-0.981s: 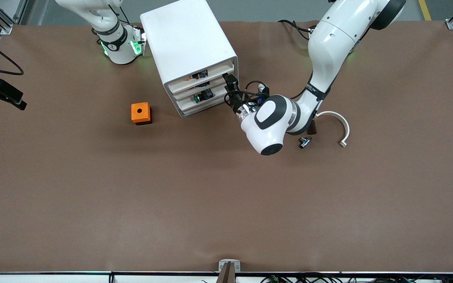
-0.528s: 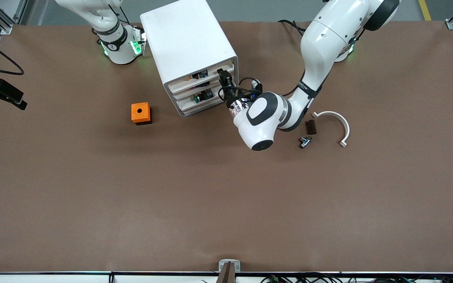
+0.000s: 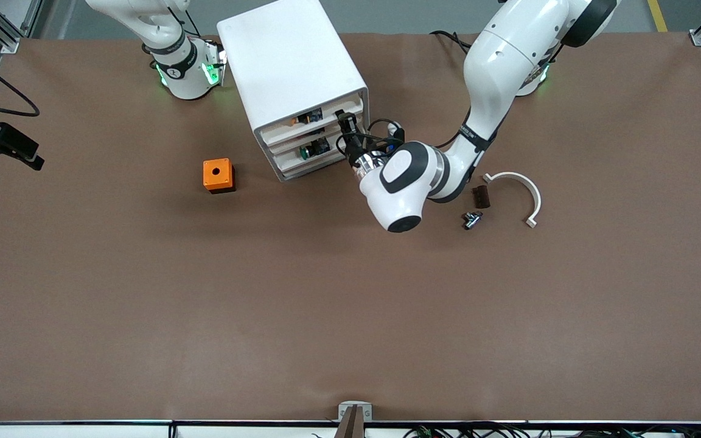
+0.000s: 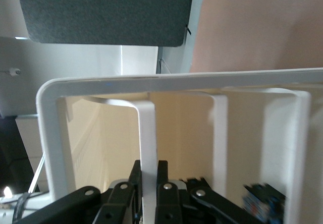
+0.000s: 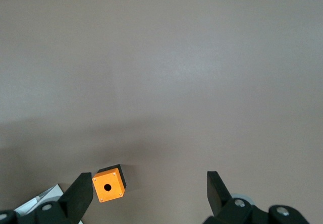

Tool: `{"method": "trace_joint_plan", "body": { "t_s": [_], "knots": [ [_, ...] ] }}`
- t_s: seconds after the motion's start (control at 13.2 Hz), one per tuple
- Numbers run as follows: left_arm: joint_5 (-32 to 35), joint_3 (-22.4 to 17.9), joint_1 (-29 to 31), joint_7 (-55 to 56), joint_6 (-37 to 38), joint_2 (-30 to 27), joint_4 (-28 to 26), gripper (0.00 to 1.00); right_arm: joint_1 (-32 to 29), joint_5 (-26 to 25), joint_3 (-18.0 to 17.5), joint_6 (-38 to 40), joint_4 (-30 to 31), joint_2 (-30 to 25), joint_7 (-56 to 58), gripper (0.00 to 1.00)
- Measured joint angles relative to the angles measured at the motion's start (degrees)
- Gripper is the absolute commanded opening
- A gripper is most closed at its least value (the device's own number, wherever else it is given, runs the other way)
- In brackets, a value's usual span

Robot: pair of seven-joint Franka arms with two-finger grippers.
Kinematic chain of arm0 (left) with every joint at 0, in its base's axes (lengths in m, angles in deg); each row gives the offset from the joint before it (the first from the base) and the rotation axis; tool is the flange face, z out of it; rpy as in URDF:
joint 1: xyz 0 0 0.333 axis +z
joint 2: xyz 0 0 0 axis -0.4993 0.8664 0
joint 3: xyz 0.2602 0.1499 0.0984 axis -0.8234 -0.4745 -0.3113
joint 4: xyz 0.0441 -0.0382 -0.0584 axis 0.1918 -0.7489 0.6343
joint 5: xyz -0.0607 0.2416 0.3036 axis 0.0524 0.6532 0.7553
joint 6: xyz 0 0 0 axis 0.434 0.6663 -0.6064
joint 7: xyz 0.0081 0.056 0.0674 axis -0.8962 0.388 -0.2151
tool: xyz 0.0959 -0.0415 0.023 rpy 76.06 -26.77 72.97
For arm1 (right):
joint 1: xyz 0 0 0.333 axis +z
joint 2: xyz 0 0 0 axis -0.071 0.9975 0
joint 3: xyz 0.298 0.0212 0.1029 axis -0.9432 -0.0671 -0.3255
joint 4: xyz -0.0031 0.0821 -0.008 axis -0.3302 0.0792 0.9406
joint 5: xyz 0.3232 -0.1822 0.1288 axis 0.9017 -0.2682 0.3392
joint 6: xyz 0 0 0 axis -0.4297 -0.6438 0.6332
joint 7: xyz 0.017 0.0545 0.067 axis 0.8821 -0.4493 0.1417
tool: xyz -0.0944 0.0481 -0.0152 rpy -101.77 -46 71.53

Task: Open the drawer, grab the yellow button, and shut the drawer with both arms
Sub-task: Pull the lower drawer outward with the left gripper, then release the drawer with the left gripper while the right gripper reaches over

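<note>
So here's where we're at: our left gripper (image 3: pixel 345 121) is pushed right up against the front of the white cabinet (image 3: pixel 286 67), at the end of it toward the left arm's side of the table. In the left wrist view its fingers (image 4: pixel 162 176) are pinched tight on the thin sloped front lip of the drawer (image 4: pixel 147 143), the top one of the three. The drawer (image 3: pixel 311 118) looks pretty much pushed in, with maybe a sliver of a gap.

Just beside the left gripper, a bit along the drawer front toward the right arm's end, we can see the button (image 3: pixel 297 121) through the gap: a bit of orange-yellow cap with a dark body. Two levels down from the gripper, in the bottom drawer, sits a green-capped button (image 3: pixel 306 152).

Our right gripper (image 5: pixel 151 193) is parked up high and waiting, fingers (image 5: pixel 78 196) spread wide with nothing between them. Looking down from it we see the orange cube (image 5: pixel 108 185) with the hole on the brown table (image 5: pixel 192 72) below. In the front view that cube (image 3: pixel 218 174) is beside the cabinet toward the right arm's end, well apart from the left gripper.

Near the left arm's elbow, nearer to the front camera than the gripper, there's a small dark block (image 3: pixel 480 196), a little metal fitting (image 3: pixel 471 219) and a curved white bracket (image 3: pixel 518 191) lying on the table.
</note>
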Motion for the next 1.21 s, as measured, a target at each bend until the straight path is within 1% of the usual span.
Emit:
{"method": "trace_joint_plan", "body": {
  "t_s": [0.3,0.38,0.45,0.53,0.6,0.83,0.98,1.13,1.21],
  "knots": [
    [0.0,-3.6,6.7,-1.0,-0.8,0.0,3.4,0.06,0.4,0.0,-0.5,0.3,0.0,0.0,-5.0,1.00],
    [0.0,-4.2,7.5,-1.3,-1.9,0.0,4.0,0.11,1.0,0.1,-0.7,0.4,0.0,0.0,-7.4,1.00],
    [0.0,-4.4,7.8,-1.5,-3.3,0.0,4.3,0.31,2.0,0.3,-0.9,0.4,0.0,0.0,-10.1,1.00],
    [0.0,-4.5,7.7,-1.6,-4.3,0.0,4.4,0.75,3.4,0.4,-1.1,0.4,0.0,0.0,-13.0,1.00],
    [0.0,-4.5,7.5,-1.6,-5.1,0.0,4.5,0.99,4.8,0.5,-1.1,0.4,0.0,0.1,-16.0,1.00],
    [0.0,-4.5,7.3,-1.6,-5.8,0.0,4.8,0.99,9.3,0.8,-1.3,0.6,0.1,0.5,-25.2,1.00],
    [0.0,-4.7,7.6,-1.6,-5.9,0.0,5.4,0.99,12.8,1.1,-1.4,0.9,0.4,1.1,-34.2,1.00],
    [0.5,-5.4,9.3,-1.6,-6.0,-0.1,6.4,0.99,17.4,1.2,-1.5,0.9,0.8,2.5,-44.2,1.00],
    [1.9,-5.4,10.8,-1.7,-5.7,-0.1,6.8,0.99,19.5,1.2,-1.6,0.7,0.9,3.4,-48.6,1.00]
  ]
}}
